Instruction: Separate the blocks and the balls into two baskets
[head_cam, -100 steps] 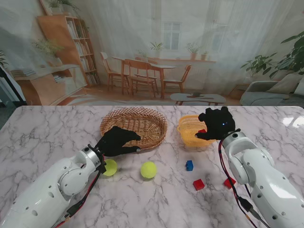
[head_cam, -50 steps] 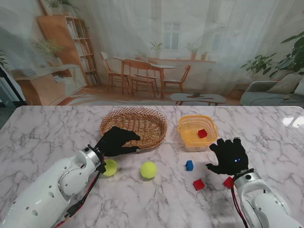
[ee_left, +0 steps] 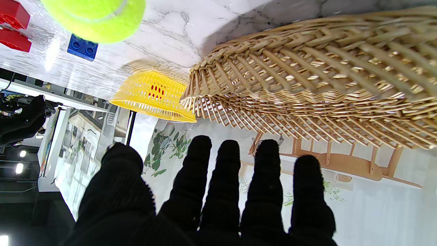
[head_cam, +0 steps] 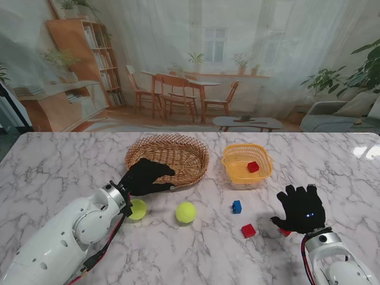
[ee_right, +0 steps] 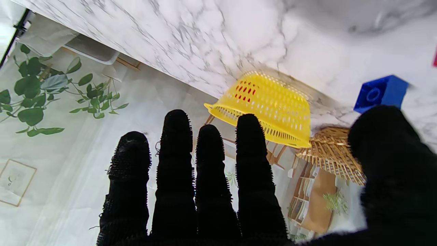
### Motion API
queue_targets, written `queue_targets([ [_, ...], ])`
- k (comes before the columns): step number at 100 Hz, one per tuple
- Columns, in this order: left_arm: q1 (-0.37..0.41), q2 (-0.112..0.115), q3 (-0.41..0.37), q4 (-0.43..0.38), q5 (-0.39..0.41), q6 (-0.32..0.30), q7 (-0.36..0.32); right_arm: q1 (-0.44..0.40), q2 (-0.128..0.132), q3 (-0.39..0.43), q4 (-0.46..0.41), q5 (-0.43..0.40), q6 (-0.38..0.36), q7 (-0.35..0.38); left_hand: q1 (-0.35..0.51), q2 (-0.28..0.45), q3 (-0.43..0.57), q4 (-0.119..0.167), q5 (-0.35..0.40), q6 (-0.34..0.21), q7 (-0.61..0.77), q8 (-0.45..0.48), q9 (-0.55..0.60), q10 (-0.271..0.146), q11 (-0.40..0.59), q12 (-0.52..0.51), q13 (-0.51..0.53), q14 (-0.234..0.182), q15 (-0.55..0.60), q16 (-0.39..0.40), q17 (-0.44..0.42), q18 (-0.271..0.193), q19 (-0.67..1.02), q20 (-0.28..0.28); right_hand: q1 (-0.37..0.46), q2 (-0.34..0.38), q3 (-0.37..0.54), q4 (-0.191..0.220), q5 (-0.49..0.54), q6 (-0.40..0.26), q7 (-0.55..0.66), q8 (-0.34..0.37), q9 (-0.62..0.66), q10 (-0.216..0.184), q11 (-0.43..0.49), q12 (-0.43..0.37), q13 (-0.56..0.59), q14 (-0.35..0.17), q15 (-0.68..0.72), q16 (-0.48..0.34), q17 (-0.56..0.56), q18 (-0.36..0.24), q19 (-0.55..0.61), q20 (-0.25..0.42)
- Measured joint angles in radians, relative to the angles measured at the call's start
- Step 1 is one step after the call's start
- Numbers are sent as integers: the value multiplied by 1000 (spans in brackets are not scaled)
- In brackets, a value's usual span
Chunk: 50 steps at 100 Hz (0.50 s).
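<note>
- Marble table (head_cam: 59, 160) under both hands.
- Right hand (head_cam: 301, 208) hovers with fingers spread, holding nothing, over a red block (head_cam: 285, 232).
- Left hand (head_cam: 145, 176) rests unclenched and unladen at the wicker basket (head_cam: 167, 155) rim.
- Yellow basket (head_cam: 246, 164) holds one red cube (head_cam: 253, 167); two balls (head_cam: 185, 212) lie nearer to me.

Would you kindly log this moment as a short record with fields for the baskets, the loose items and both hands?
wicker basket: holds nothing visible
yellow basket: holds one red block
balls on table: two tennis balls
blocks on table: blue block, red block, another red block partly hidden under the right hand
left hand: open, at the wicker basket's near rim
right hand: open, fingers spread, holding nothing
</note>
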Motion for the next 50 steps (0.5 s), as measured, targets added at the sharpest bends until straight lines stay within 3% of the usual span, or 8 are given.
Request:
queue_targets([
  [50, 0, 0, 1, 0, 1, 7, -3, -23, 1, -13, 42, -21, 103, 46, 0, 0, 0, 0, 0, 0, 0, 0, 0, 0, 0, 0, 0, 0, 0, 0, 0, 0, 0, 0, 0, 0, -10, 0, 0, 0, 0, 11, 1, 0, -2, 0, 0, 0, 0, 0, 0, 0, 0, 0],
])
